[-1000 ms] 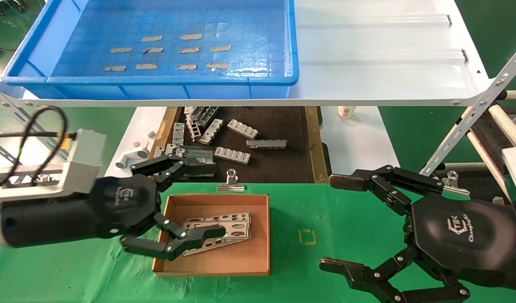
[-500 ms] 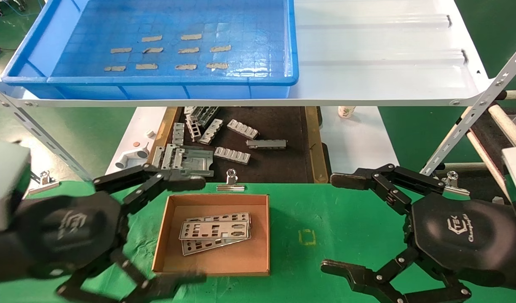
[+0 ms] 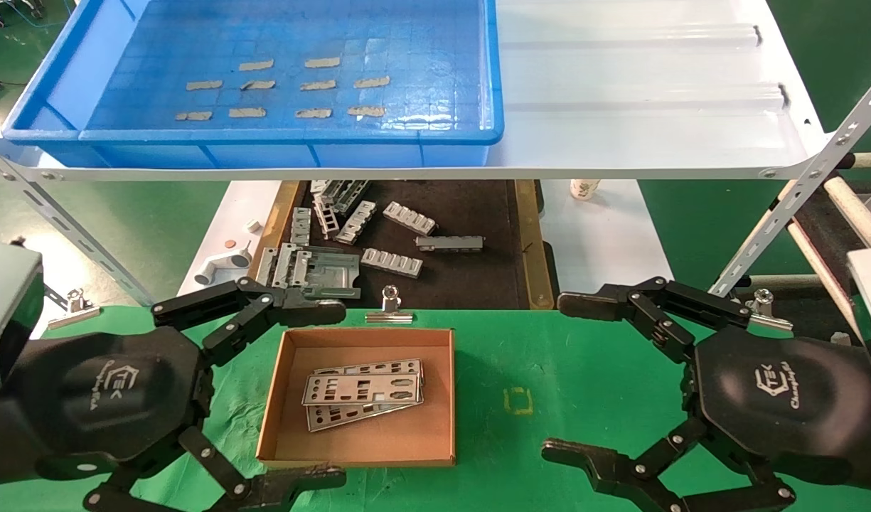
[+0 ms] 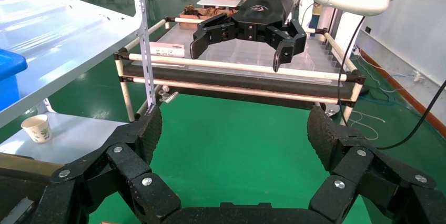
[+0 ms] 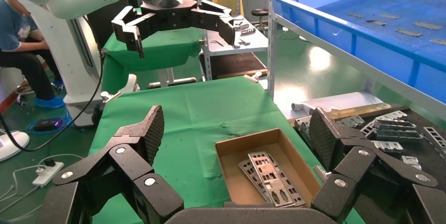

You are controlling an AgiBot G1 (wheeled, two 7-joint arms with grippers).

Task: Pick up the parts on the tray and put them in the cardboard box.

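Observation:
Three thin silver parts [image 3: 364, 392] [image 5: 271, 175] lie stacked, slightly fanned, inside the small cardboard box [image 3: 367, 448] [image 5: 235, 184] on the green cloth. My left gripper [image 3: 327, 392] [image 4: 234, 126] is open wide, its body left of the box and its fingers reaching past the box's far and near walls; nothing is between them. To the right of the box, my right gripper [image 3: 563, 377] [image 5: 236, 126] is also open and empty. On the white shelf behind, the blue tray [image 3: 279, 135] [image 5: 368, 40] shows only greyish tape strips on its gridded floor.
A dark tray with a brown rim [image 3: 524, 242] below the shelf holds grey ribbed brackets [image 3: 392, 262]. A binder clip [image 3: 390, 306] sits just beyond the box. A paper cup [image 3: 584, 188] stands on the white table. Slanted shelf struts [image 3: 798, 192] run by the right arm.
My left gripper has pulled back out of the box toward the near left, fingers spread wide. The plates stay in the box. The right arm has not moved.

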